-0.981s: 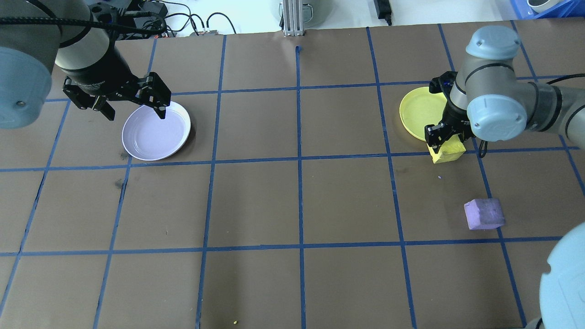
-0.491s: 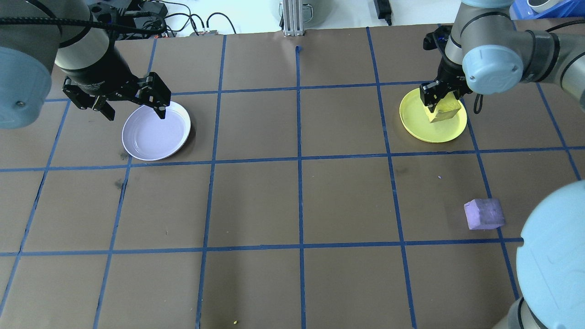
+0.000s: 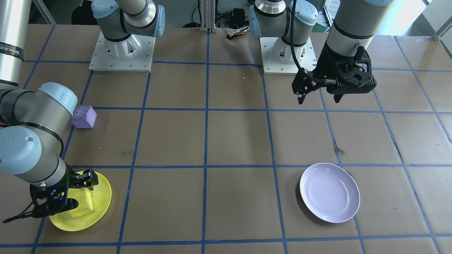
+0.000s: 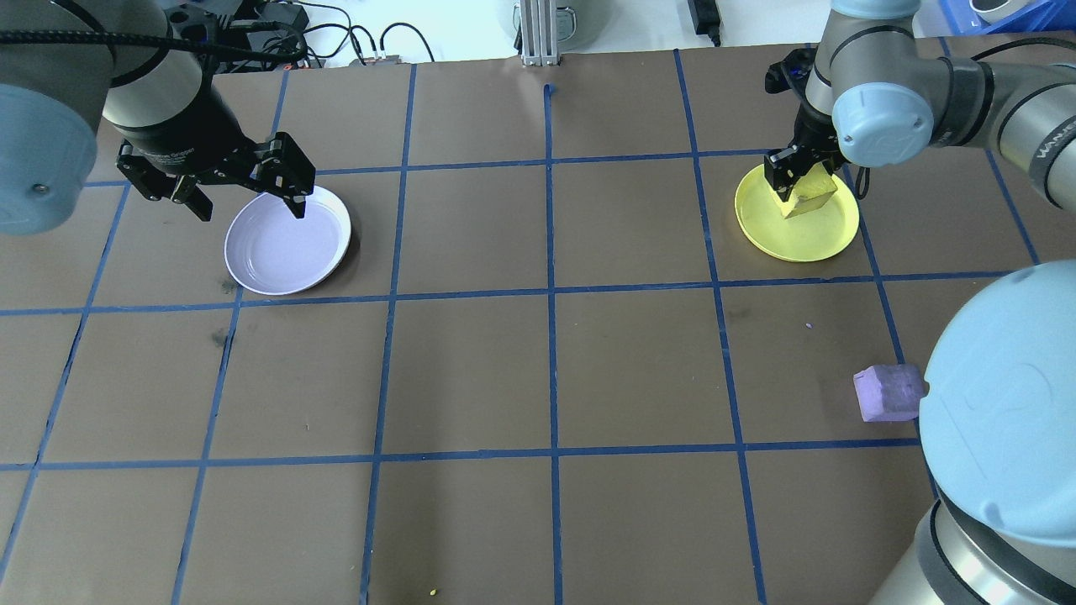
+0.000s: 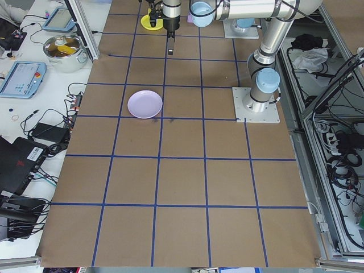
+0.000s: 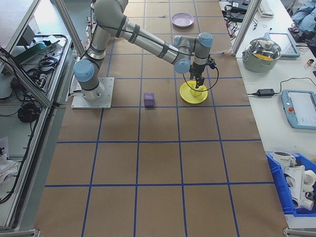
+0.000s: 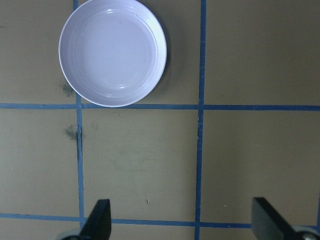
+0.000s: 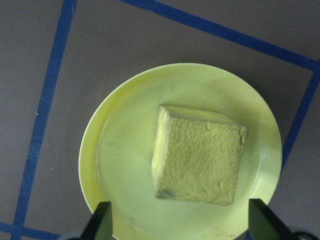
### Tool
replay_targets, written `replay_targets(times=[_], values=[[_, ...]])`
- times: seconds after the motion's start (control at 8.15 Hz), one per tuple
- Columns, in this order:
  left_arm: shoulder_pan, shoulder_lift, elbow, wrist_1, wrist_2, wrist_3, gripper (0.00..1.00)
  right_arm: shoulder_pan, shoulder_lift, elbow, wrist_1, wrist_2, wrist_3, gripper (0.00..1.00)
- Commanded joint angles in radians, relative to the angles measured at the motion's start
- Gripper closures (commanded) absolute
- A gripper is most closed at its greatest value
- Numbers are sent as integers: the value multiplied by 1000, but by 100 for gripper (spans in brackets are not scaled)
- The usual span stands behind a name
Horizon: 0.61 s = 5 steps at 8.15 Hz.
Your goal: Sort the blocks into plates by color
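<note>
overhead and front views opposed (sharing table (image 4: 538,378)), wrist cameras downward

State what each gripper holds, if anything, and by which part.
Nothing is held. The right gripper is open above the yellow block, lying in the yellow plate; the left gripper is open, empty.

Your right arm reaches out to the far right of the table, its wrist turned straight down so the right gripper (image 4: 788,186) points at the surface. Its fingers (image 8: 101,226) are spread wide and grip nothing; in the wrist view only their tips show at the lower corners. Your left arm hangs on the far left side, held well above the table. The left gripper (image 4: 245,192) also faces down, jaws parted wide and empty.
</note>
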State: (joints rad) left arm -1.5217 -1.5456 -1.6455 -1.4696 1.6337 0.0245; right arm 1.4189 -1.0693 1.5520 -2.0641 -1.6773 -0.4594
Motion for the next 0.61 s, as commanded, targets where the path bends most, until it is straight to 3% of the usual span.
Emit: replay_targets(times=[0.0,0.25,0.49], values=[[0,-1,0,0,0,0,0,-11,-64,2,94,-7,-21,0],[0,1,0,0,0,0,0,-89,-147,57,287,-15,-90,8],[0,2,0,-2,2,-8,0,-184,-243,257,268,-39,-110,7]])
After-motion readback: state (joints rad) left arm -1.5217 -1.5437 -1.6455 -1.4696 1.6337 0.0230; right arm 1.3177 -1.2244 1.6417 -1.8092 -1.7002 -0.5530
